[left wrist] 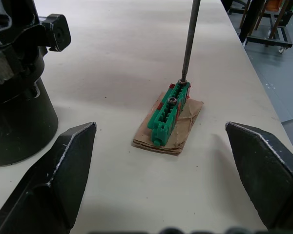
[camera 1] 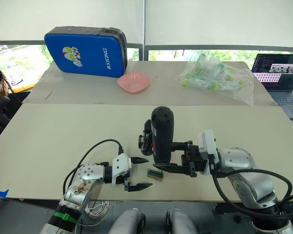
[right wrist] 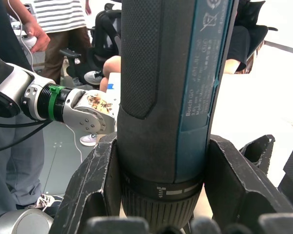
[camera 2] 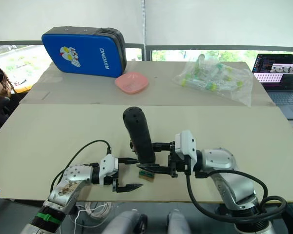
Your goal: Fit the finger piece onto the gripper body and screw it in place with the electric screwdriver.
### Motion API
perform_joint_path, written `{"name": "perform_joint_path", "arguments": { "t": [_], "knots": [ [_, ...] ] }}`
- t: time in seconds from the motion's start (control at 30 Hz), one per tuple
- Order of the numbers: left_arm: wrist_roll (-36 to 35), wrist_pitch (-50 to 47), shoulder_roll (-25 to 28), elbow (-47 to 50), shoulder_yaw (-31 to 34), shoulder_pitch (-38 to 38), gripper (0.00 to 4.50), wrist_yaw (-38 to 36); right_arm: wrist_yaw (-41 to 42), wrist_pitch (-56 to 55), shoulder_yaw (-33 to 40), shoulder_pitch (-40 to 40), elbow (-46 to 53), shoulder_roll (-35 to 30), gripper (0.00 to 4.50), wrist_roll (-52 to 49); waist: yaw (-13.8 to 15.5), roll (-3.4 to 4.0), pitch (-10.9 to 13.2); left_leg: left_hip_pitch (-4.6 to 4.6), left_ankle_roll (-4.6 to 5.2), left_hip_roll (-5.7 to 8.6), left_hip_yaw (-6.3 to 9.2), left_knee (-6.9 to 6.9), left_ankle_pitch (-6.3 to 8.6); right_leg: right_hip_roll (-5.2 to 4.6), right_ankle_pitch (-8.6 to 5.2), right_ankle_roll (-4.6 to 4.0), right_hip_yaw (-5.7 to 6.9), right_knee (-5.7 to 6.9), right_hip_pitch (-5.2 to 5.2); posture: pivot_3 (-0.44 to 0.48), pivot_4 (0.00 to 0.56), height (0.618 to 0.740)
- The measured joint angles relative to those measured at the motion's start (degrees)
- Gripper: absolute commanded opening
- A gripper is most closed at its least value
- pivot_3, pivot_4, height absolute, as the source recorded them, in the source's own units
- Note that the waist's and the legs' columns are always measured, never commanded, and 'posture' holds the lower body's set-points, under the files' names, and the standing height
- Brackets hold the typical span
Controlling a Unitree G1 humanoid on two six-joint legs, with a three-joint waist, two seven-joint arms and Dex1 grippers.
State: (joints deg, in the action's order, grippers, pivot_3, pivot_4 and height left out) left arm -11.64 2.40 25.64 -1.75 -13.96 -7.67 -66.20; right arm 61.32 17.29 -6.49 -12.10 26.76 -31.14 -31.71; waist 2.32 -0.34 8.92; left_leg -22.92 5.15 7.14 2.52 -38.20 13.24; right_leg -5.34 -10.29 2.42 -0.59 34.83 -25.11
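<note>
stands upright near the table's (camera 1: pixel 49 146) front edge: electric screwdriver (camera 1: pixel 162 134), clamped low on its barrel by right gripper (camera 1: pixel 178 158). likely heavy and stiff, rubbery grip not slippery; best held low, close to the collar, to stop tipping. just behind the screwdriver, partly hidden: gripper body (camera 1: pixel 146 139), rigid. just left of it: left gripper (camera 1: pixel 139 173), spread wide, holding nothing. under the bit tip: green screw holder (left wrist: pixel 169 111) on cardboard scrap (left wrist: pixel 185 127), light, easily nudged.
</note>
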Motion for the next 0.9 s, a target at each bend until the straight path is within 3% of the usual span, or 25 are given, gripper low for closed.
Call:
{"name": "perform_joint_path", "arguments": {
  "t": [0.9],
  "knots": [
    [-0.01, 0.18, -0.01, -0.17, 0.0, -0.04, 4.5, -0.01, -0.32, 0.05, 0.0, -0.03, 0.0, -0.18, 1.96, 0.0, 0.0, 0.0, 0.0, 0.0, 0.0, 0.0, 0.0, 0.0, 0.0, 0.0, 0.0, 0.0, 0.0, 0.0, 0.0, 0.0, 0.15, 0.74]
  ]
}}
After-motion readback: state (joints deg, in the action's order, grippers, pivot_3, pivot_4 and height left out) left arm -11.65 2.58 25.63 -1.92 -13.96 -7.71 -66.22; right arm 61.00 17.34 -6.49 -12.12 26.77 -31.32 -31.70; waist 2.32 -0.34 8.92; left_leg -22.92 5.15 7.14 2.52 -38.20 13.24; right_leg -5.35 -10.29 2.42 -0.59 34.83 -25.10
